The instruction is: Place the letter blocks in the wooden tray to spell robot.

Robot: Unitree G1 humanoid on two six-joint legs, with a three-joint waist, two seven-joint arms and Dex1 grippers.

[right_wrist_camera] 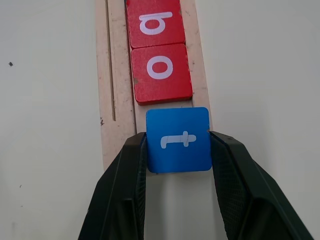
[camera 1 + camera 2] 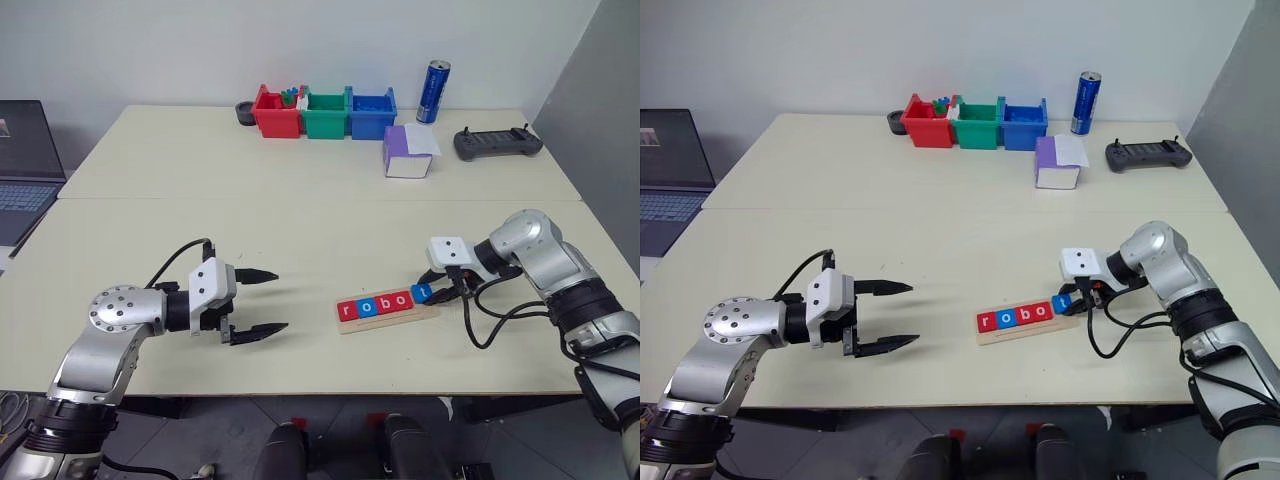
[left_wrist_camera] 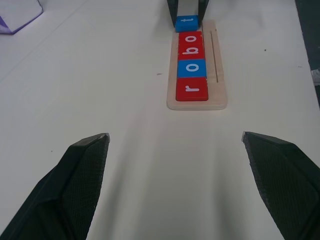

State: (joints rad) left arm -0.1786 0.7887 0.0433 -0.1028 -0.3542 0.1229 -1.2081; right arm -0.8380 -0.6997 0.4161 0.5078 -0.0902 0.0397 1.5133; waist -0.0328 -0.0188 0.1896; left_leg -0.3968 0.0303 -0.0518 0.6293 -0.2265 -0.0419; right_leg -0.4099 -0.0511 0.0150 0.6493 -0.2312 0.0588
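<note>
Pinching blue t block (image 1: 178, 140) at wooden tray's (image 3: 220, 65) end, right end effector (image 1: 178, 145); left end effector (image 2: 262, 302) spread wide over bare table (image 2: 300, 210).

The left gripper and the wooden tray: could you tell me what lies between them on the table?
Nothing: the left wrist view shows bare table between the open left gripper and the wooden tray.
</note>
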